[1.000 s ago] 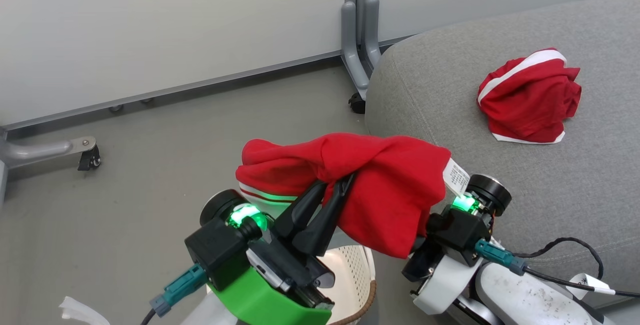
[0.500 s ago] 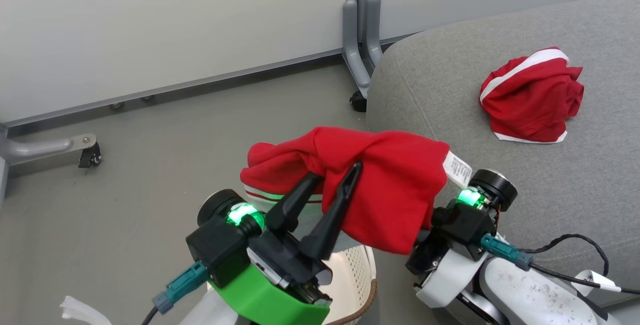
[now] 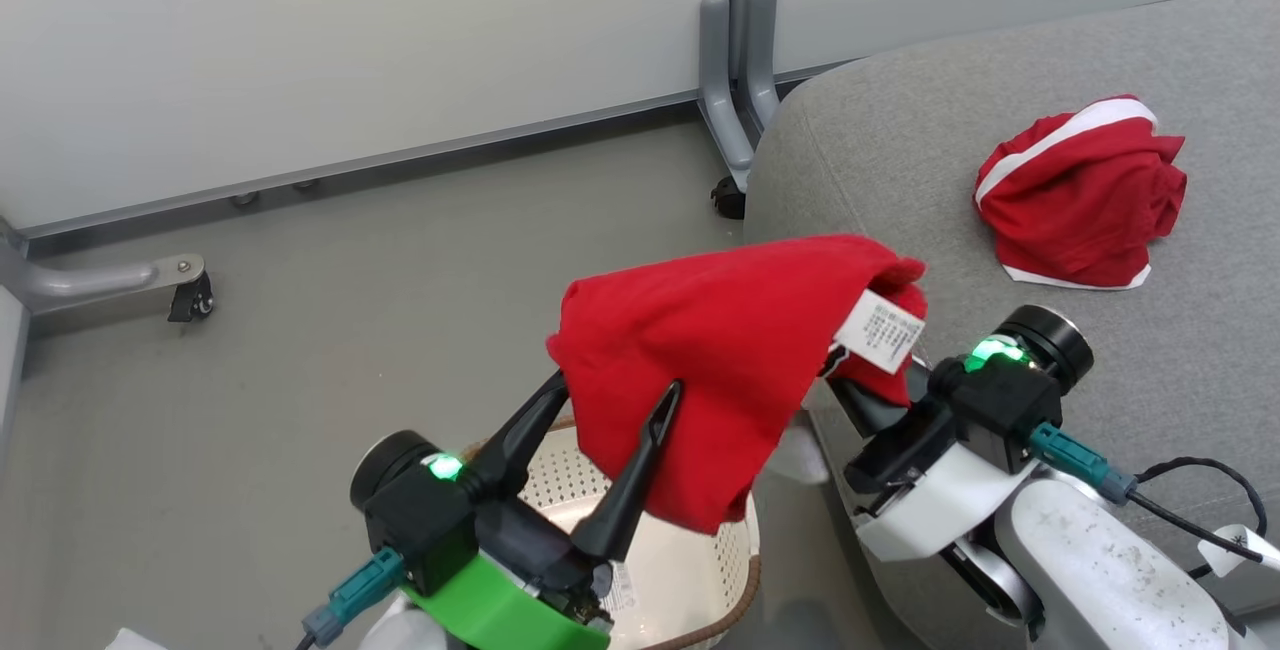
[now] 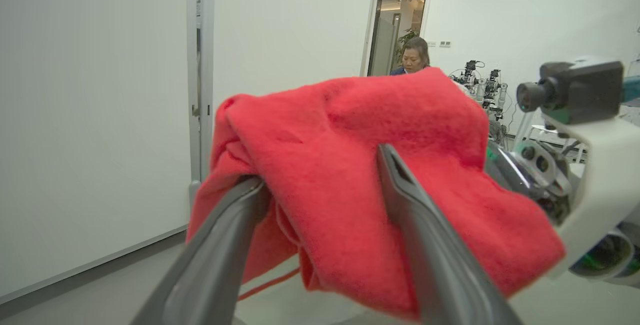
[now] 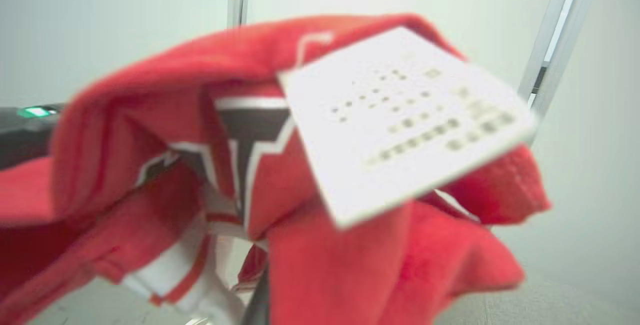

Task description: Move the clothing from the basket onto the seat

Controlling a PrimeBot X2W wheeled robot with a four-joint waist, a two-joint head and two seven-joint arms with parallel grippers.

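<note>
A red garment with a white label tag hangs in the air above the cream perforated basket, beside the grey seat. My right gripper is buried in its upper right end and shut on it; the cloth hides the fingers. In the right wrist view the red garment and its label are close and blurred. My left gripper stands open, with the fabric draped loosely between its spread fingers. A second red garment with white trim lies bunched on the seat.
A grey partition foot with a caster stands against the seat's far corner, and another caster sits at the left. A black cable trails from my right arm. A person is in a far doorway.
My left gripper has opened from shut on the garment. My right gripper has lifted the garment up and toward the seat. The camera has shifted slightly.
</note>
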